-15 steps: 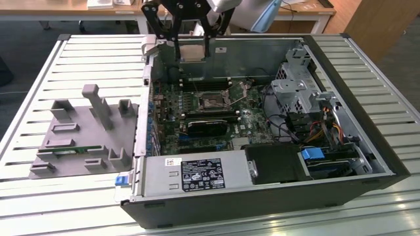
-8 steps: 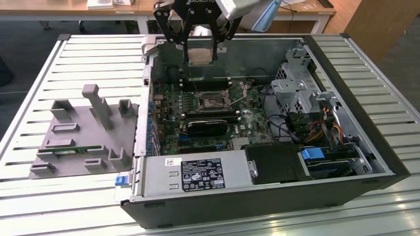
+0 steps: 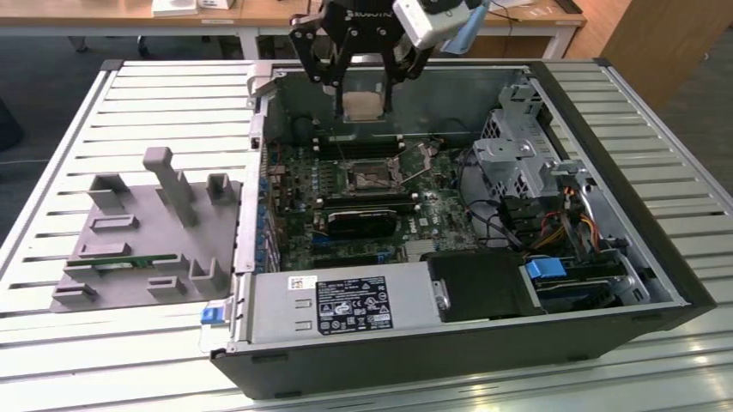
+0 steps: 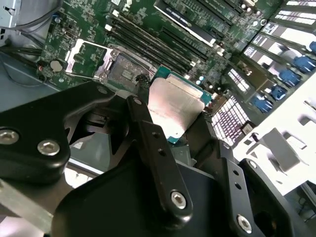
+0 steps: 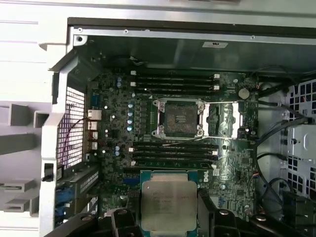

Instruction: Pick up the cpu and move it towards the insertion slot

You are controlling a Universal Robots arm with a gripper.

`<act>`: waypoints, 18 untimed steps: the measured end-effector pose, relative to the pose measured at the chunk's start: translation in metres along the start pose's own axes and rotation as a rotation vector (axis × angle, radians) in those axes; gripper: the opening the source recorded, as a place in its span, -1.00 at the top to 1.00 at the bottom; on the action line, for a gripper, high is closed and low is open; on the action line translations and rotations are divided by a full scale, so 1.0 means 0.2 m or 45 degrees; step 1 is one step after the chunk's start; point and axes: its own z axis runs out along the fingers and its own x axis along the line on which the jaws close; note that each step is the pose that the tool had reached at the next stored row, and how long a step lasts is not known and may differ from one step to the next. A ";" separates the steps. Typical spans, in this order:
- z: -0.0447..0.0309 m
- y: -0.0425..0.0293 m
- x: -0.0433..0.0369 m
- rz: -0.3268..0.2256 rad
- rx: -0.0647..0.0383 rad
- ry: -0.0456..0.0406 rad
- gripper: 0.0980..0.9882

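Slatted white bench runs under everything I see, carrying an open computer case lying on its side and, at the case's nine o'clock in the exterior view, a grey tray with a thin green memory stick resting in it. My gripper hangs over the case's far rim, at twelve o'clock from the motherboard, and the jaws are closed on the cpu, pinching it by two opposite edges so its silvery top faces outward. In both wrist views the chip sits squarely between the black fingers, its metal lid bare and its green rim just showing. I judge it light, stiff and flat, but fragile on its underside and slick on the metal, so the edges are the only sensible place to hold it, and a skewed pinch could let it slip. The insertion slot lies open on the board, its shiny frame around a dark centre, at twelve o'clock from the chip in the first wrist view and well apart from it.
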 end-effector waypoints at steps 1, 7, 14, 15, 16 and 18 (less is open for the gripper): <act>0.007 0.002 -0.015 0.000 0.000 0.003 0.00; 0.032 0.028 -0.088 0.000 0.000 0.013 0.00; 0.046 0.094 -0.106 0.000 0.000 0.014 0.00; 0.047 0.104 -0.106 0.000 0.000 0.014 0.00; 0.049 0.117 -0.107 0.000 0.000 0.014 0.00; 0.052 0.147 -0.107 0.000 0.000 0.014 0.00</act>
